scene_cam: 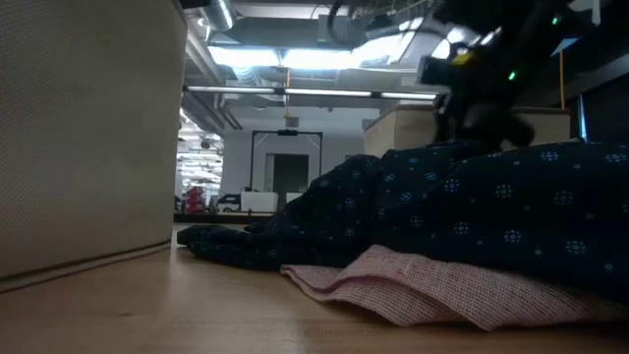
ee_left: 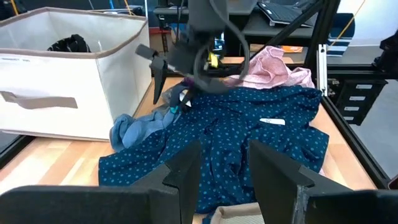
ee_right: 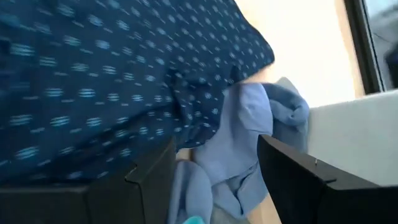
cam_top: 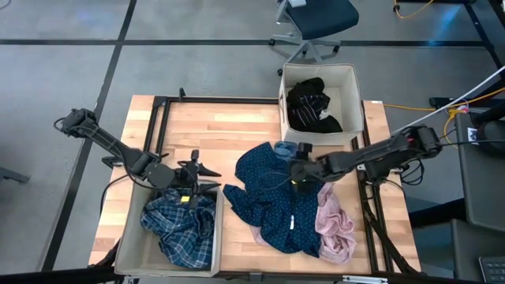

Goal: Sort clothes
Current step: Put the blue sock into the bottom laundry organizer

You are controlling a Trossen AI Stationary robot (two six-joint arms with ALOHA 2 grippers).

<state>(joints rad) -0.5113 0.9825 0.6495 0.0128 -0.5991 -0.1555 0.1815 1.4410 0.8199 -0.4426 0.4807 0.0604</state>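
A navy white-dotted garment (cam_top: 276, 201) lies spread mid-table, with a pale pink one (cam_top: 335, 225) beside it toward the right edge. A small blue piece (cam_top: 286, 148) lies crumpled at the navy garment's far edge (ee_right: 249, 124). My right gripper (cam_top: 290, 172) hangs open just above that spot (ee_left: 171, 93); its fingers stand on either side of the blue piece without touching it. A blue plaid shirt (cam_top: 181, 225) lies in the near left box. My left gripper (cam_top: 211, 179) waits open and empty above that box's far right corner (ee_left: 227, 180).
A beige fabric box (cam_top: 351, 99) at the far right holds black and striped clothes (cam_top: 312, 106). The near left box (cam_top: 130, 248) stands at the table's front edge, and its wall (scene_cam: 88, 128) fills the left of the low view. Bare wood (cam_top: 213, 130) shows far left.
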